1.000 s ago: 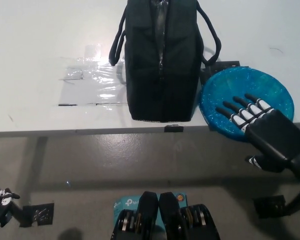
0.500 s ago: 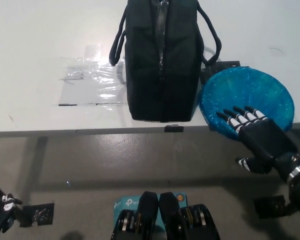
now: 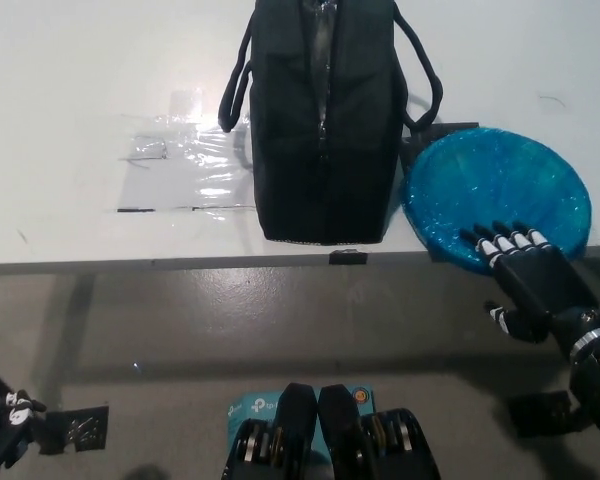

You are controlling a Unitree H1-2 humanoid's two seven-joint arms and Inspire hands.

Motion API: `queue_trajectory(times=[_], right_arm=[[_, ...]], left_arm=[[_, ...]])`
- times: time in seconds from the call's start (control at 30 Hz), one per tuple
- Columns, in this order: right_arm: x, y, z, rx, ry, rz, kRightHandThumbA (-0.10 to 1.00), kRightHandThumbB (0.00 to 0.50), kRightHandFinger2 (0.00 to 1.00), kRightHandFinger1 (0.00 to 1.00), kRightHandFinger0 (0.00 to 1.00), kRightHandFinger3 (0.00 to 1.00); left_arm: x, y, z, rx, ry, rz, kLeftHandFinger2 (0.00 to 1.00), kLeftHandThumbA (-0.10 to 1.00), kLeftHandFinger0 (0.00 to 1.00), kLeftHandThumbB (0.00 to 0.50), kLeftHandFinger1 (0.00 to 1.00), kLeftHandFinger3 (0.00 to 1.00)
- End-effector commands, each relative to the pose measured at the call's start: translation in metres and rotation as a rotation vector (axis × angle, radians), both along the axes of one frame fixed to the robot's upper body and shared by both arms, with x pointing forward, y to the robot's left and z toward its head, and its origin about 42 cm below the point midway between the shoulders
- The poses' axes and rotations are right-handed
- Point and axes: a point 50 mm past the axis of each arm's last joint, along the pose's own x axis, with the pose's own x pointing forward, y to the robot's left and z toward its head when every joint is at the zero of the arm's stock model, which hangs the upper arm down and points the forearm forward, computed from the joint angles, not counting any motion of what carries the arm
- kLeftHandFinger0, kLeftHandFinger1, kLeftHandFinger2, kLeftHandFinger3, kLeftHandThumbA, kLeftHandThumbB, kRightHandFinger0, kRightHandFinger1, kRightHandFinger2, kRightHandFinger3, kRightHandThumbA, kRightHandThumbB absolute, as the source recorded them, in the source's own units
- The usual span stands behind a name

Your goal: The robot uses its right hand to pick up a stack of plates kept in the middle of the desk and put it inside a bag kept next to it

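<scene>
A stack of glittery blue plates (image 3: 495,190) lies on the white desk (image 3: 80,100), at its front right edge. A black bag (image 3: 325,115) with two handles stands just left of the plates, its zipper running down the top. My black right hand (image 3: 535,280) is open, fingers spread, with its fingertips over the near rim of the plates and the palm off the desk's edge. It holds nothing. My white left hand (image 3: 2,440) hangs low at the bottom left corner, only partly in view.
A patch of clear tape or plastic film (image 3: 185,165) lies on the desk left of the bag. A small black block (image 3: 440,130) peeks out behind the plates. Below the desk edge is grey floor.
My right hand has drawn back toward me and down, from lying over the plates to only touching their near rim. The left hand has sunk slightly lower.
</scene>
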Motion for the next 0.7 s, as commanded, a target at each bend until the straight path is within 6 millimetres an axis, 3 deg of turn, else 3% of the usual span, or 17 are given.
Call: queue_trajectory(times=[0.0, 0.17, 0.2, 0.23, 0.27, 0.3, 0.33, 0.37, 0.4, 0.43, 0.47, 0.5, 0.53, 0.6, 0.67], right_arm=[[0.016, -0.022, 0.017, -0.043, -0.176, -0.128, 0.53, 0.5, 1.0, 1.0, 1.0, 1.0], [0.017, -0.02, 0.008, -0.156, -0.336, -0.119, 0.38, 0.5, 1.0, 1.0, 1.0, 1.0], [0.019, -0.019, 0.005, -0.197, -0.361, -0.109, 0.35, 0.473, 1.0, 1.0, 1.0, 1.0], [0.02, -0.018, 0.005, -0.226, -0.377, -0.103, 0.35, 0.488, 1.0, 1.0, 1.0, 1.0], [0.024, -0.017, 0.005, -0.272, -0.392, -0.071, 0.3, 0.42, 0.98, 0.98, 0.81, 1.0], [0.025, -0.017, 0.005, -0.277, -0.395, -0.067, 0.3, 0.419, 0.93, 0.92, 0.74, 1.0], [0.027, -0.017, 0.007, -0.313, -0.395, -0.049, 0.35, 0.343, 0.76, 0.74, 0.58, 1.0], [0.028, -0.016, 0.007, -0.316, -0.401, -0.031, 0.37, 0.289, 0.49, 0.38, 0.25, 1.0], [0.029, -0.014, 0.006, -0.294, -0.419, -0.021, 0.31, 0.257, 0.24, 0.07, 0.01, 1.0], [0.029, -0.012, 0.007, -0.267, -0.412, -0.005, 0.18, 0.159, 0.08, 0.0, 0.0, 1.0], [0.029, -0.011, 0.008, -0.264, -0.42, 0.014, -0.08, 0.139, 0.0, 0.0, 0.0, 1.0], [0.03, -0.007, 0.009, -0.231, -0.431, 0.049, -0.1, 0.155, 0.0, 0.0, 0.0, 0.84], [0.03, -0.006, 0.01, -0.241, -0.427, 0.055, -0.1, 0.156, 0.07, 0.01, 0.0, 0.68], [0.03, -0.006, 0.009, -0.245, -0.442, 0.068, -0.1, 0.164, 0.15, 0.02, 0.0, 0.51], [0.028, -0.005, 0.009, -0.216, -0.409, 0.078, -0.1, 0.172, 0.15, 0.01, 0.0, 0.49]], left_arm=[[0.003, 0.009, 0.012, 0.072, -0.043, -0.018, 0.15, 0.19, 0.0, 0.5, 0.0, 0.2], [0.003, 0.007, 0.012, 0.072, -0.042, -0.022, 0.15, 0.19, 0.0, 0.5, 0.0, 0.17], [0.003, 0.007, 0.012, 0.082, -0.037, -0.022, 0.16, 0.2, 0.0, 0.5, 0.0, 0.16], [0.003, 0.007, 0.012, 0.085, -0.036, -0.024, 0.16, 0.2, 0.0, 0.5, 0.0, 0.16], [0.003, 0.007, 0.011, 0.089, -0.034, -0.03, 0.16, 0.21, 0.0, 0.5, 0.0, 0.16], [0.003, 0.007, 0.011, 0.089, -0.034, -0.03, 0.16, 0.21, 0.0, 0.5, 0.0, 0.16], [0.003, 0.006, 0.012, 0.088, -0.038, -0.033, 0.17, 0.2, 0.0, 0.5, 0.0, 0.16], [0.003, 0.008, 0.013, 0.088, -0.041, -0.031, 0.15, 0.18, 0.0, 0.5, 0.0, 0.16], [0.003, 0.008, 0.013, 0.089, -0.039, -0.028, 0.15, 0.18, 0.0, 0.5, 0.0, 0.15], [0.004, 0.009, 0.014, 0.099, -0.041, -0.037, 0.14, 0.19, 0.0, 0.5, 0.0, 0.15], [0.005, 0.009, 0.015, 0.105, -0.04, -0.04, 0.14, 0.21, 0.0, 0.5, 0.0, 0.14], [0.008, 0.011, 0.017, 0.126, -0.032, -0.048, 0.14, 0.21, 0.0, 0.5, 0.0, 0.15], [0.008, 0.011, 0.016, 0.128, -0.034, -0.05, 0.14, 0.21, 0.0, 0.5, 0.0, 0.15], [0.009, 0.011, 0.016, 0.135, -0.034, -0.054, 0.14, 0.2, 0.0, 0.5, 0.0, 0.15], [0.009, 0.01, 0.017, 0.134, -0.029, -0.054, 0.13, 0.17, 0.0, 0.5, 0.0, 0.15]])
